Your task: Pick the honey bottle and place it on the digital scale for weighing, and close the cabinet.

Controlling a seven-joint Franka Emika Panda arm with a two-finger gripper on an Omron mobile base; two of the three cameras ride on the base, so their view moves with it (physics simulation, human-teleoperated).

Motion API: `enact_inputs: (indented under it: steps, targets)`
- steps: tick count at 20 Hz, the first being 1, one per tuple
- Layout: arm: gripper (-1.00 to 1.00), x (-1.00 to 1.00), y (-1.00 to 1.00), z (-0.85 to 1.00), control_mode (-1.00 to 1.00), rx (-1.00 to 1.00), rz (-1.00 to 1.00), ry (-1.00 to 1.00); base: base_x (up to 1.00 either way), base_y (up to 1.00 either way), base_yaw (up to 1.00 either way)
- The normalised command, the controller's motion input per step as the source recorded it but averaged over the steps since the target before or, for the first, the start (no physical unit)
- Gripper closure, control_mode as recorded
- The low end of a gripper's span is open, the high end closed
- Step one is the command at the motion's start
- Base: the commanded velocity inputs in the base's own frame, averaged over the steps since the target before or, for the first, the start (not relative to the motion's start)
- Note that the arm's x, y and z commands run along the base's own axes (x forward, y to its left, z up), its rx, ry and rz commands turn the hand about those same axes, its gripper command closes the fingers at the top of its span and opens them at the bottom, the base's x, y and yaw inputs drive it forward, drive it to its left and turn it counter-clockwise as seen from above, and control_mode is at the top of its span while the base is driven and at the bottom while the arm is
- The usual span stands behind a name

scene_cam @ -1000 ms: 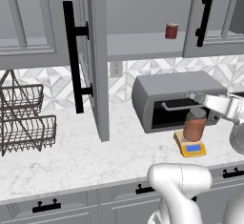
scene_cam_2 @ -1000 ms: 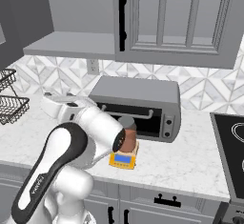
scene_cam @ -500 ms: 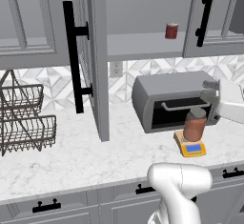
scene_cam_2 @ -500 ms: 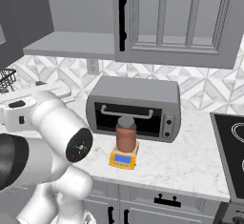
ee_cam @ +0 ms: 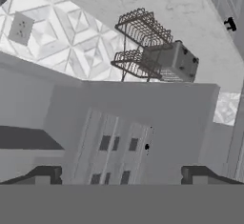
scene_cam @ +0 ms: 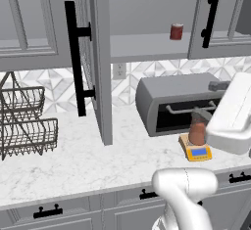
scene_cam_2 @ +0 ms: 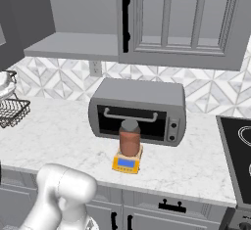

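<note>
Ahead of my gripper (ee_cam: pixel 119 174) the cabinet (ee_cam: pixel 119 137) door panel stands close, edge-on and swung out; fingertips (ee_cam: pixel 45 174) spread wide, holding nothing. Well away from the hand, the honey bottle (scene_cam_2: pixel 130 138) stands upright on the digital scale (scene_cam_2: pixel 127 162), long axis vertical, lid up, before the toaster oven (scene_cam_2: pixel 138 109). I judge placement done and closing outstanding. Risk: pushing the door near its hinge edge could let the fingers slip off, and a wide arm swing might knock the bottle.
</note>
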Motion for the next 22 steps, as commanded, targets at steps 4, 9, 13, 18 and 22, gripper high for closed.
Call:
enact_inputs:
  steps: [4, 9, 13, 18, 22]
  targets:
    - [-1.00, 0.00, 1.00, -0.85, -1.00, -0.27, -0.17, -0.59, 0.00, 0.00, 0.00]
    - [-1.00, 0.00, 1.00, -0.89, -1.00, -0.16, -0.21, -0.59, 0.00, 0.00, 0.00]
    - [-1.00, -0.03, 1.00, -0.99, -1.00, -0.06, -0.22, -0.55, 0.00, 0.00, 0.00]
    - [-1.00, -0.02, 1.00, -0.98, -1.00, 0.00, -0.22, -0.53, 0.00, 0.00, 0.00]
    - [-1.00, 0.57, 1.00, -1.00, -1.00, 0.05, -0.21, -0.23, 0.00, 0.00, 0.00]
